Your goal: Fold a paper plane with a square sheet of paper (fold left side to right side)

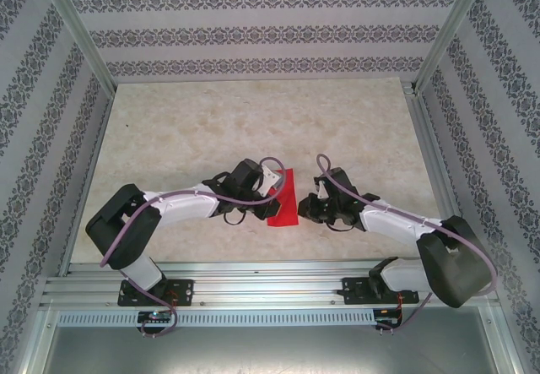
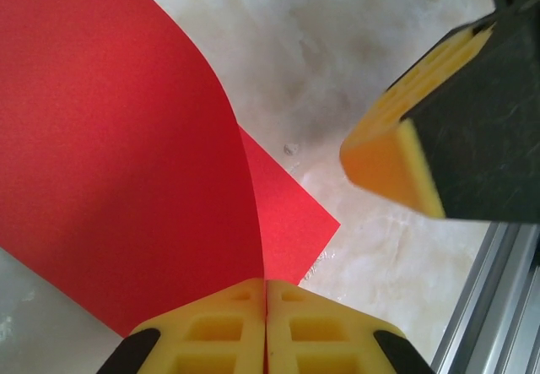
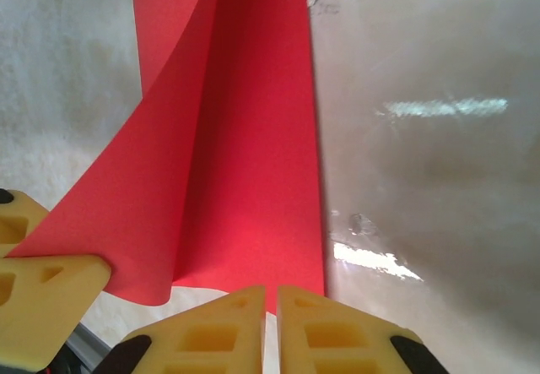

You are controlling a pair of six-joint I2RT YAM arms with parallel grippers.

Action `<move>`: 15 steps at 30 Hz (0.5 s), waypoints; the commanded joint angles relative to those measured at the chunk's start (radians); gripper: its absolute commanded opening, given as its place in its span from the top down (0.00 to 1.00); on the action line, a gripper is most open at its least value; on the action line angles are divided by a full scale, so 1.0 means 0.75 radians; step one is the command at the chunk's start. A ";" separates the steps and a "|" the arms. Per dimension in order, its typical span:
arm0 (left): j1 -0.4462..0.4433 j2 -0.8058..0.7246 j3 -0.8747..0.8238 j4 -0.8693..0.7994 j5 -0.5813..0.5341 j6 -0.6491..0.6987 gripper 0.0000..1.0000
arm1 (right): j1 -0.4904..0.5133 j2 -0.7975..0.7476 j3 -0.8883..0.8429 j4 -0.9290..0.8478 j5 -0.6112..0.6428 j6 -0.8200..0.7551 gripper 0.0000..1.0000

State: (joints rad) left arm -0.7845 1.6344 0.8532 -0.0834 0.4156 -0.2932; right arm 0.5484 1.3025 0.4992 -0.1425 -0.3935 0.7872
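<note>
At left pincer (image 2: 266,294), red sheet (image 2: 126,154) curls over table (image 2: 337,70).

The square sheet of paper (image 1: 287,205), plain bright red, lay near the middle of the counter (image 1: 211,129), one side flat with a straight outer edge, the other lifted and curling over it in a soft, uncreased bend, its raised edge apparently pinched in the left tool (image 2: 266,294).

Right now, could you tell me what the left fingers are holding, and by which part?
The left fingers pinch the red square sheet of paper by the edge of its lifted, curling layer.
</note>
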 commanded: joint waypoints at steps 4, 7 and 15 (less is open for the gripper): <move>0.048 0.027 -0.020 0.061 0.075 0.005 0.90 | 0.072 0.137 0.023 0.157 0.025 0.063 0.89; 0.063 0.037 -0.026 0.061 0.095 0.010 0.89 | 0.094 0.188 0.040 0.162 0.033 0.071 0.89; 0.103 0.072 -0.024 0.038 0.121 0.043 0.88 | 0.104 0.260 0.048 0.048 0.080 0.055 0.89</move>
State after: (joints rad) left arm -0.7261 1.6764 0.8440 -0.0708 0.4782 -0.2913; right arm 0.6155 1.4723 0.5194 -0.0681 -0.3805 0.8227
